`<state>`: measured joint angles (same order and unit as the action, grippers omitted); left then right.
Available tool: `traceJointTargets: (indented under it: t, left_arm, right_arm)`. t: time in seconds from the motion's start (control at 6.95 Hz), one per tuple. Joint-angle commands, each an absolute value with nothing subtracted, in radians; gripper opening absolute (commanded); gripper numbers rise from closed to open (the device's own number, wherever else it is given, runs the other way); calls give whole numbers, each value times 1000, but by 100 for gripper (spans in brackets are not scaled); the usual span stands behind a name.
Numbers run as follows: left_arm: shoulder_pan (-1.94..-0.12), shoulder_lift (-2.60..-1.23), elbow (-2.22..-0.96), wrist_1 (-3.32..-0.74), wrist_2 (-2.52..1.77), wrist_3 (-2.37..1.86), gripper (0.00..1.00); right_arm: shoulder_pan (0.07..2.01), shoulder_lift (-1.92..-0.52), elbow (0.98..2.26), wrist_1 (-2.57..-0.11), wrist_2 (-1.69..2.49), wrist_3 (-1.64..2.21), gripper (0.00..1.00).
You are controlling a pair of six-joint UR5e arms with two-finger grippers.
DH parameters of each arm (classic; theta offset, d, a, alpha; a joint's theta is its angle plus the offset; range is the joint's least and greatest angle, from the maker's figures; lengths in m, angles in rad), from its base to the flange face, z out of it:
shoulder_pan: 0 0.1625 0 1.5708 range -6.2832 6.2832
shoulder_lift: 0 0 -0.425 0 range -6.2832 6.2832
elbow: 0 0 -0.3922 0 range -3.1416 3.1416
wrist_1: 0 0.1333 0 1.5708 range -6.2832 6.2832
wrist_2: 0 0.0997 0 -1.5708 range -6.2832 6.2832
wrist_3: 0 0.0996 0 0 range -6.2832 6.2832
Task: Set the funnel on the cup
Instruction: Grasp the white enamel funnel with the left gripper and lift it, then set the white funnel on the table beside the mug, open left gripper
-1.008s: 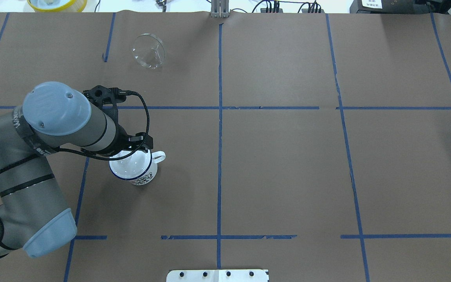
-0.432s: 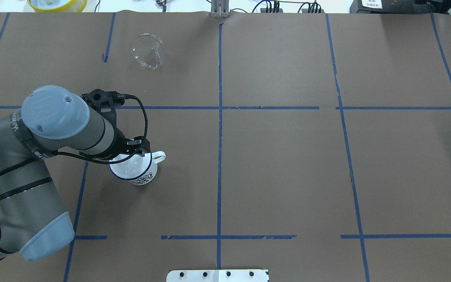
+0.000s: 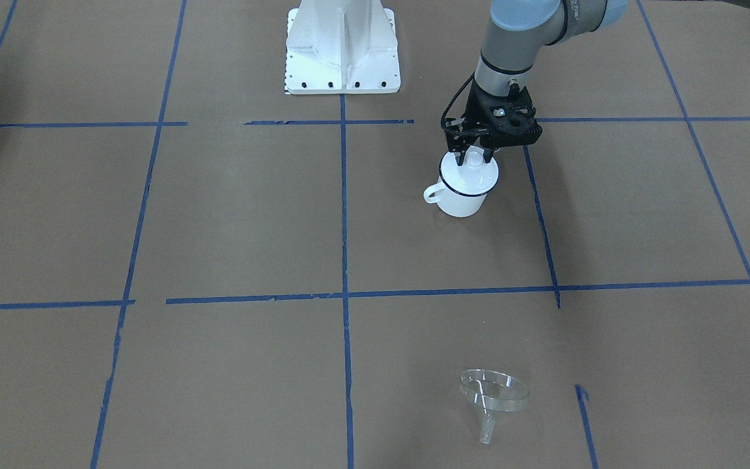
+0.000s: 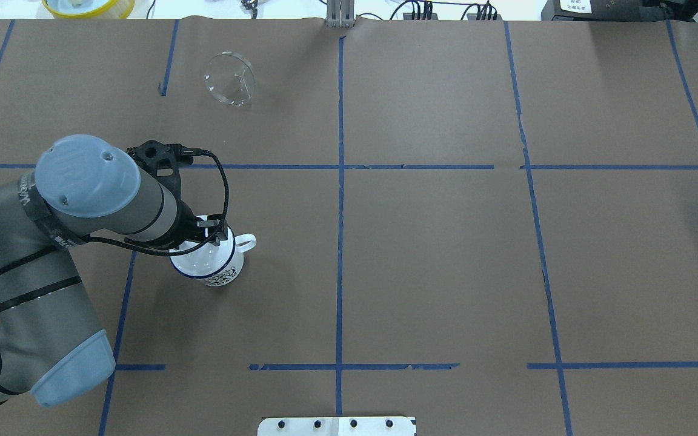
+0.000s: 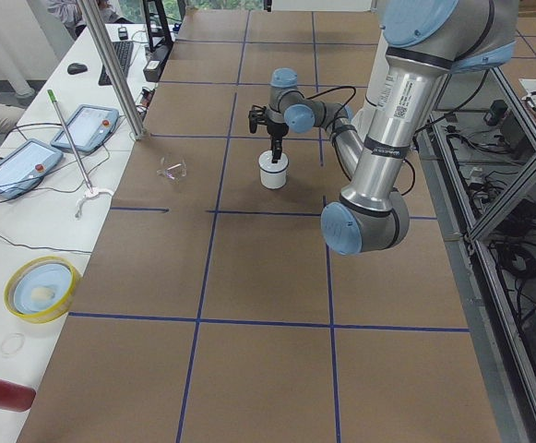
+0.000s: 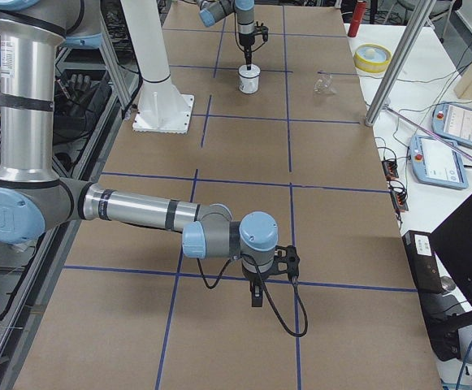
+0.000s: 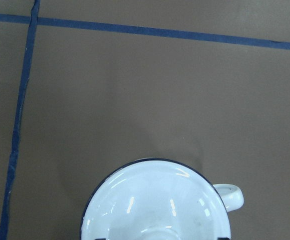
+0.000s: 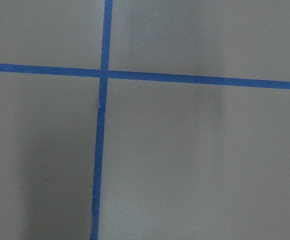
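The left gripper (image 3: 474,159) was seen directly over the cup (image 3: 461,200), jaws either side of the knob (image 3: 474,154) of a white lid (image 3: 478,173) on it. Whether the knob was clamped could not be told; the right gripper (image 6: 256,294) was open. The funnel (image 3: 493,389) was seen lying on its side well apart, so lid removal and funnel placing were judged undone.

Left pincer (image 3: 476,158) points down, jaws apart; right pincer (image 6: 256,301) points down.

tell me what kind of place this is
Most likely a robotics lab or test cell: a table covered in brown paper with a blue tape grid, two grey robot arms working over it, and control tablets on a side bench.
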<state>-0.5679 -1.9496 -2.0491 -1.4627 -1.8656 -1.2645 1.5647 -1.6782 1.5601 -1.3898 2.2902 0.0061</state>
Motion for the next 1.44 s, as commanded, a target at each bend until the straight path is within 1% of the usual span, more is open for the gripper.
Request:
traceJointTargets:
  t: [0.0,0.14,0.43,0.58,0.72,0.86,1.01,1.3]
  left_arm:
    - [-565,-1954,-2097,-1402,-1867,-1262,0]
    - [-568,-1956,-2108,-1402,-1868,-1261,0]
    - [-618,-1942,-2221,-1369,-1871,-1173,0]
    - [-630,-1849,-2308,-1341,-1874,-1047,0]
    - [-632,-1686,-2406,-1353,-1875,-961,0]
    - [-626,-1590,-2424,-1388,-1870,-966,0]
    - [-614,-1547,-2375,-1484,-1868,-969,0]
    - [-534,-1534,-2193,-1752,-1858,-1104,0]
  right_arm:
    - [1565,-1678,1560,-1390,2290,6,100]
    - [1565,-1678,1560,-1390,2290,6,100]
    - [1565,-1678,1560,-1390,2290,6,100]
    - [1565,-1678,1560,-1390,2290,6,100]
    - [1565,-1678,1560,-1390,2290,6,100]
    - [1565,-1678,1560,-1390,2290,6,100]
    - [1565,-1678,1560,-1390,2290,6,100]
    - [1565,-1678,1560,-1390,2290,6,100]
